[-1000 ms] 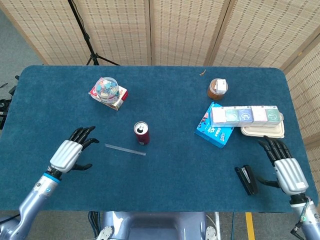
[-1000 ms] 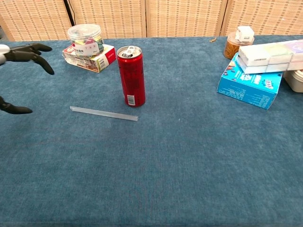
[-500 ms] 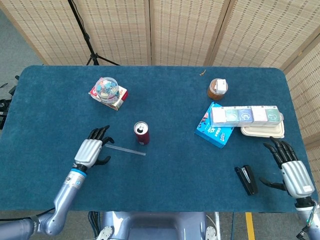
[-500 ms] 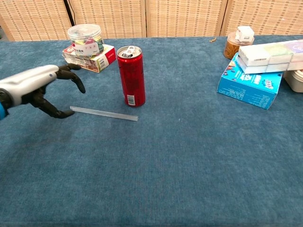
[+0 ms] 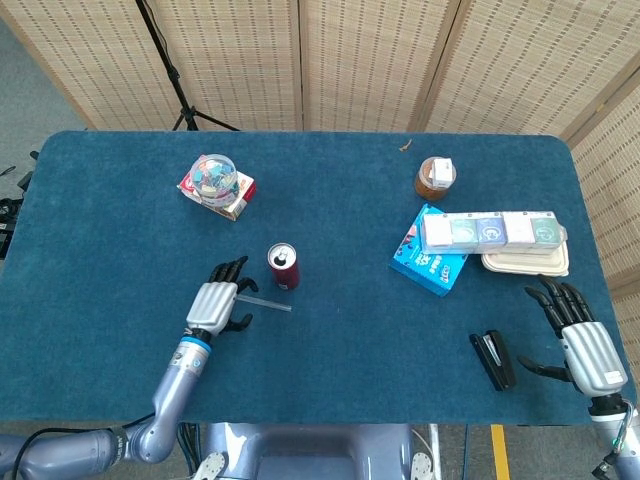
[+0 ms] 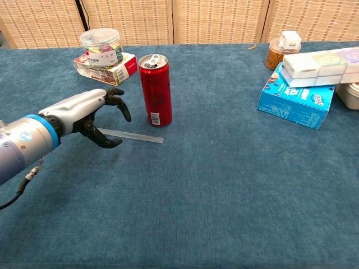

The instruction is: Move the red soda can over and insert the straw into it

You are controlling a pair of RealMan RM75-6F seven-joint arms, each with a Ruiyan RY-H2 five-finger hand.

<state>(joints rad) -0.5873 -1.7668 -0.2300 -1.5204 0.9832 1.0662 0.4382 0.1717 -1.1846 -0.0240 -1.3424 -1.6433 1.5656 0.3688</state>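
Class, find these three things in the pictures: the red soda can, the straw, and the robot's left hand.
red soda can (image 6: 156, 92), chest view, middle of its red side.
straw (image 6: 140, 137), chest view, the clear stretch right of the hand.
left hand (image 6: 90, 112), chest view, on the silver back of the hand.

Bare bench (image 5: 340, 330) fills the frame's centre and bottom. The red soda can (image 6: 156, 89) stands upright just right of the left hand (image 6: 90, 115); boxes (image 5: 490, 232) crowd the right edge, a stapler (image 5: 494, 359) lower right.
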